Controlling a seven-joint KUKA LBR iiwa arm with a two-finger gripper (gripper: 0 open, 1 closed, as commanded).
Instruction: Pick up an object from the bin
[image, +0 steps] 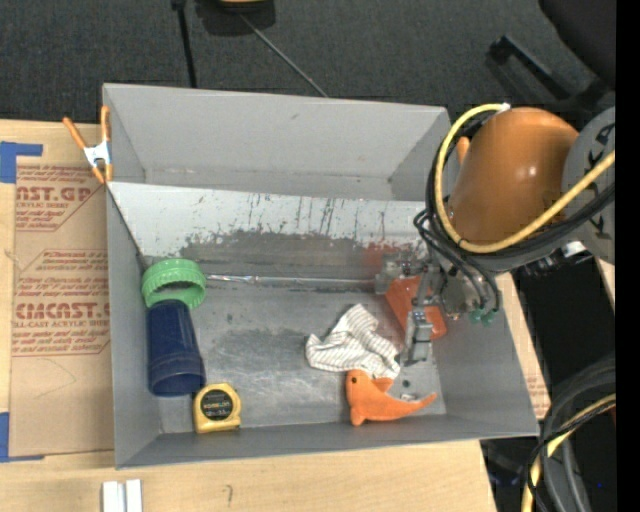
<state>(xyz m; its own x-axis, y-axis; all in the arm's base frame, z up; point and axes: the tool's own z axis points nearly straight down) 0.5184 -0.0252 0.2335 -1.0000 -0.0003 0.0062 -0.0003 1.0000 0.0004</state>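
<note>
My gripper hangs low at the bin's right front, its tip just above an orange rubber toy shaped like a small whale that lies against the front wall. A crumpled white cloth with grey stripes lies touching the gripper's left side and the toy's top. A flat orange-red piece lies partly hidden behind the gripper. Nothing shows held in the gripper.
At the bin's left lies a dark blue bottle with a green screw cap. A yellow tape measure sits at the front left. The arm's orange dome and yellow cables hang over the right wall.
</note>
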